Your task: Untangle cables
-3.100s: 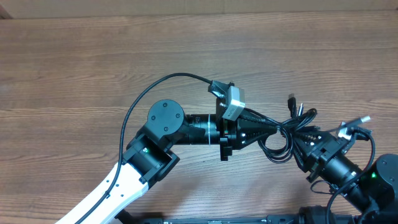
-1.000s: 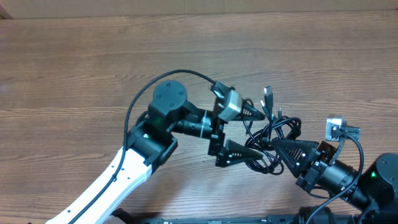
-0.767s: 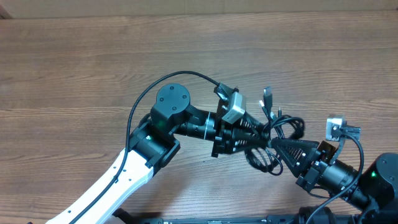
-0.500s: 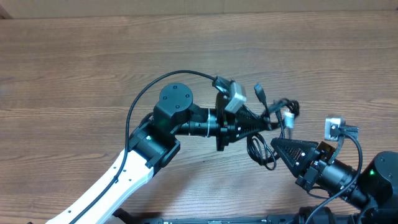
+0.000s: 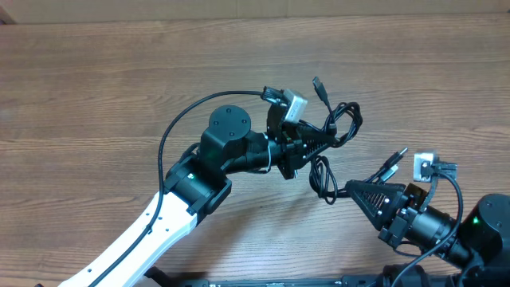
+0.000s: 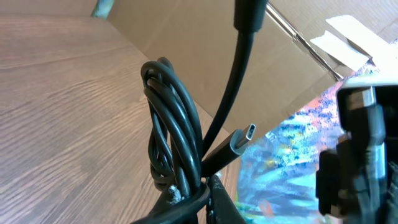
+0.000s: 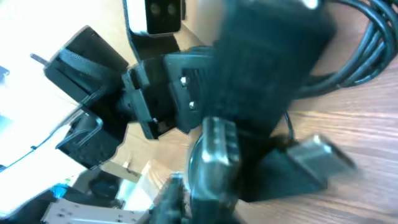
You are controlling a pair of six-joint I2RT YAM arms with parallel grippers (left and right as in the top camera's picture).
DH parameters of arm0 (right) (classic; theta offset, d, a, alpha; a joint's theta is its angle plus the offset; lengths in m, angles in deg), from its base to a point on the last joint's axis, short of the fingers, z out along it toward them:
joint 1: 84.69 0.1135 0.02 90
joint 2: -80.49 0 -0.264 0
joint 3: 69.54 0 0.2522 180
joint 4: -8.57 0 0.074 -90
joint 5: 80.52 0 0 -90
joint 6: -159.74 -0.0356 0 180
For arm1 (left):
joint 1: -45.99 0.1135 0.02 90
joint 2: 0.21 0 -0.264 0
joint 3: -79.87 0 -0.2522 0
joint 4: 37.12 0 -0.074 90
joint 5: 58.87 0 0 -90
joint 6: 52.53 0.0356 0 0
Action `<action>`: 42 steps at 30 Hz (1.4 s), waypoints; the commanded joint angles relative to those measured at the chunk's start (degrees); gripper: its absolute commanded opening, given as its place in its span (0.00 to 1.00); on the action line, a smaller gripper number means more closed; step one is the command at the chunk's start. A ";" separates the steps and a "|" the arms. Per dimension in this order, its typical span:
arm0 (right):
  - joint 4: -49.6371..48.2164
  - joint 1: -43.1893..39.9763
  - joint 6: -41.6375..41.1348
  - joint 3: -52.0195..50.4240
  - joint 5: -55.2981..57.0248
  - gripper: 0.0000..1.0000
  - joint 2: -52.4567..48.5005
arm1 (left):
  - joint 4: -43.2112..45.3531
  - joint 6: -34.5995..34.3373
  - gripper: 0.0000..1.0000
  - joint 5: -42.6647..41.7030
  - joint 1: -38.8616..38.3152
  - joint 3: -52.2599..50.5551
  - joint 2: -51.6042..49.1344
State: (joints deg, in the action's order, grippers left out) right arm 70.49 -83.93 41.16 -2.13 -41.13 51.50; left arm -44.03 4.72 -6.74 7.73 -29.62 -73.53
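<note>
- Left pincer (image 5: 323, 140): clamped shut on the cables (image 5: 341, 121). It pinches several strands of the bunch at once. The left wrist view shows them coming straight out of the closed fingers.
- Right pincer (image 5: 352, 190): jaws look nearly closed from above, and its own camera view is blurred. Can't tell if it has hold of anything. A thin strand runs to its tip and a plug (image 5: 390, 165) sticks out just beside it.
- Cables are over the right half of the table (image 5: 96, 80), about midway between the far and near edges. The bunch looks raised in the left pincer. One loop (image 5: 321, 177) hangs toward the near edge, between the two pincers.
- Risk: the left grip is on the whole bunch, not one cord. Pulling apart from here likely tightens the knot instead of freeing it.
- Risk: if the right pincer holds nothing, the bunch just travels with the left arm and nothing separates.
- Risk: if it does hold that strand, a hard pull loads the plug's neck. It could bend or slip out.
- Risk: the loose end (image 5: 318, 84) at the top sits near the wrist camera (image 5: 293, 106) on the left arm and could snag there.
- Risk: the hanging loop could hook the right pincer's tip as the arms part.
</note>
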 commanded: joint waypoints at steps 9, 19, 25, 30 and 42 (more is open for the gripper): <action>8.37 -0.09 -0.07 1.09 12.20 0.98 0.31 | 8.85 -0.13 0.04 -9.73 4.63 1.22 -0.07; 6.34 -0.09 -0.07 1.09 13.75 1.00 0.31 | 8.90 8.74 0.04 -26.97 6.60 1.22 -0.07; 3.45 -0.09 -0.02 1.09 13.75 1.00 0.31 | 10.01 14.80 0.04 -40.19 6.62 1.22 -0.07; 2.01 -0.09 -0.04 1.09 13.73 1.00 0.31 | 12.90 14.80 0.04 -45.64 6.64 1.22 -0.07; -4.63 -0.09 0.66 1.09 7.28 0.63 0.31 | 13.55 14.75 0.04 -43.58 6.73 1.22 -0.09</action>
State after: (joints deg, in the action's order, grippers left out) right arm 66.95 -83.93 41.29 -2.04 -31.82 51.50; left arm -30.94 18.21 -50.15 14.22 -29.64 -73.53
